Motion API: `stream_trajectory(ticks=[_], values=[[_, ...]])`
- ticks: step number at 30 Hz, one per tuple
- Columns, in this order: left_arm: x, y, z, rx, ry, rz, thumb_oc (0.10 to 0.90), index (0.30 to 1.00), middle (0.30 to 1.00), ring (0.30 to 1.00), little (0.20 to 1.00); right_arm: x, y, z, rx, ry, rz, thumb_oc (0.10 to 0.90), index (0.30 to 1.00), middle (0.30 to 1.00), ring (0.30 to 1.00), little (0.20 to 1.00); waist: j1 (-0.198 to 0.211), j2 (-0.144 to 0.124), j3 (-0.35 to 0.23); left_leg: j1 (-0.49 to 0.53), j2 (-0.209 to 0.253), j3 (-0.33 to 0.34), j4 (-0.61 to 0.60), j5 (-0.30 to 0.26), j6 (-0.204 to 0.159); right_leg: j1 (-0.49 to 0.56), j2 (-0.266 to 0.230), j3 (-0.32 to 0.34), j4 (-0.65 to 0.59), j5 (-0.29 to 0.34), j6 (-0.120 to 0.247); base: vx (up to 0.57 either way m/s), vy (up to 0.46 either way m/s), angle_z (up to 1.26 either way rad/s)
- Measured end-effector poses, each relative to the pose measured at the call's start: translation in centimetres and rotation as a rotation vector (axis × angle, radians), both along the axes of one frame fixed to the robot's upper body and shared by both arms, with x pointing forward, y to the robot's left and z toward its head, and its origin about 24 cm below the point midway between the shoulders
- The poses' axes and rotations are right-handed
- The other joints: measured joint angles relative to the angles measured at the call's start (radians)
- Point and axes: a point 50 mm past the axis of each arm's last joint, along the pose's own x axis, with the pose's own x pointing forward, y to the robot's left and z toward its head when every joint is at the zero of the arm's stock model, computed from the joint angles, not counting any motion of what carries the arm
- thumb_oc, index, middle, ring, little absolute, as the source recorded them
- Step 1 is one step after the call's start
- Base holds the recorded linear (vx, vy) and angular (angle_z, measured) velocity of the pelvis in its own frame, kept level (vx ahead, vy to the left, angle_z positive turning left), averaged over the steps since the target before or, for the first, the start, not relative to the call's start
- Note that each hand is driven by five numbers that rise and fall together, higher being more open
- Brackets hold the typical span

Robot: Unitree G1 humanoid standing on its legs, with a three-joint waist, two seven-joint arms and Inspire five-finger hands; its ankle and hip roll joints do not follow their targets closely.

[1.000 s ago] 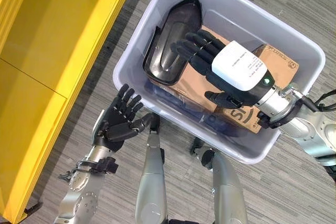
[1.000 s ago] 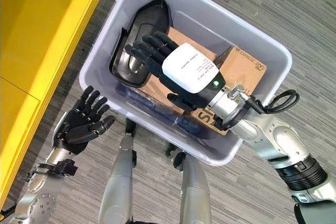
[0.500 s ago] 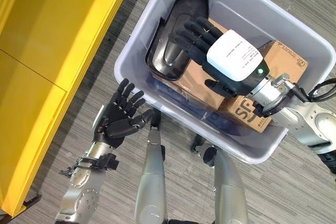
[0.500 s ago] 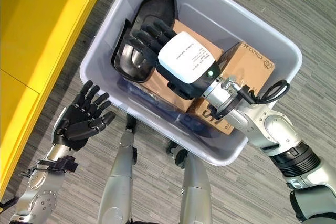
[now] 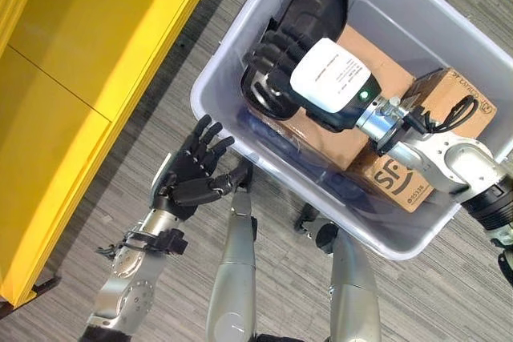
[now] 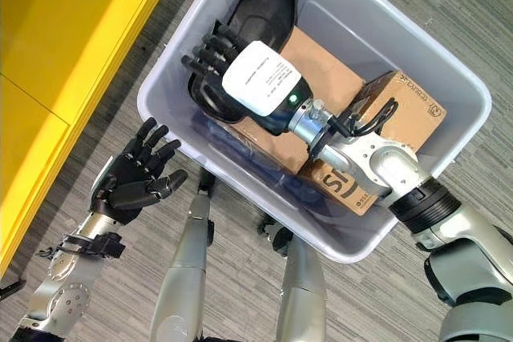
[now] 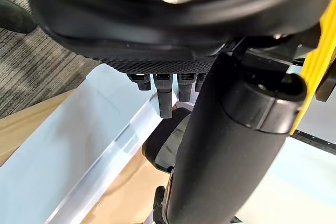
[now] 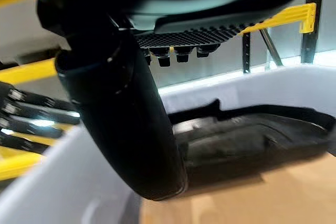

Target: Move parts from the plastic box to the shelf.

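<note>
A grey plastic box (image 5: 220, 54) stands on the floor and holds a black moulded part (image 5: 321, 2) lying on cardboard boxes. My right hand (image 5: 321, 78), with a white cover on its back, reaches into the box. Its fingers (image 6: 210, 52) lie straight over the lower end of the black part, open, and their tips are in view beyond the hand. In the right wrist view the black part (image 8: 252, 140) lies just past the thumb. My left hand (image 5: 191, 178) is open with fingers spread, outside the box, close to its near wall. The yellow shelf (image 5: 96, 62) runs along the left.
Under the black part lies a large cardboard box (image 5: 353, 130), with a smaller one (image 5: 437, 94) beside it towards the right wall. A strip of grey striped floor (image 5: 152, 130) separates the shelf from the plastic box.
The camera has shifted. My right hand has slid further over the black part towards the box's left wall. The left hand has kept its pose beside the box.
</note>
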Motion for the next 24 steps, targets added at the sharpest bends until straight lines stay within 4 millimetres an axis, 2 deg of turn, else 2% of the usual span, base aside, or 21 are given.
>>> stream_trajectory(ticks=[4, 7, 10, 16, 24], values=[[0.1, -0.1, 0.0, 0.001, -0.001, -0.003, 0.900, 1.000, 1.000, 1.000, 1.000, 1.1, -0.9, -0.2, 0.007, -0.002, -0.078, 0.900, 1.000, 1.000, 1.000, 1.000, 0.022, 0.000, 0.000, -0.043, -0.003, -0.006, 0.019, 0.000, 0.000, -0.041, -0.007, -0.004, 0.024, -0.008, -0.005, -0.01, -0.004, 0.04], [0.1, -0.2, -0.7, 0.015, 0.039, -0.010, 0.900, 1.000, 1.000, 1.000, 1.000, 1.6, -1.3, -0.4, 0.012, 0.005, -0.116, 0.900, 1.000, 1.000, 1.000, 1.000, 0.027, 0.000, 0.000, -0.068, -0.007, -0.010, 0.028, 0.000, 0.000, -0.064, -0.012, -0.007, 0.035, -0.012, -0.008, -0.01, 0.011, 0.04], [0.0, -0.5, -1.8, 0.021, 0.098, -0.027, 0.900, 1.000, 1.000, 1.000, 1.000, 1.4, -1.3, -0.2, 0.044, -0.037, -0.090, 0.900, 1.000, 1.000, 1.000, 1.000, 0.019, 0.001, 0.000, -0.090, -0.010, -0.010, 0.044, -0.002, -0.002, -0.083, -0.017, -0.007, 0.045, -0.013, -0.008, 0.00, 0.000, 0.00], [-0.1, -0.7, -2.0, 0.025, 0.113, -0.039, 0.900, 1.000, 1.000, 1.000, 1.000, 1.6, -2.6, 1.0, 0.197, -0.165, -0.117, 0.900, 1.000, 1.000, 1.000, 1.000, 0.020, 0.001, 0.000, -0.096, -0.013, -0.006, 0.040, -0.002, -0.002, -0.098, -0.021, 0.001, 0.050, -0.014, -0.009, -0.01, 0.040, 0.00], [0.0, -0.8, -1.9, 0.024, 0.109, -0.039, 0.900, 1.000, 1.000, 1.000, 1.000, 1.8, -3.3, 0.2, 0.197, -0.128, -0.180, 0.900, 1.000, 1.000, 1.000, 1.000, 0.013, 0.004, 0.000, -0.095, -0.020, 0.021, 0.041, -0.004, 0.000, -0.110, -0.028, 0.025, 0.054, -0.015, -0.007, -0.01, 0.042, -0.03]])
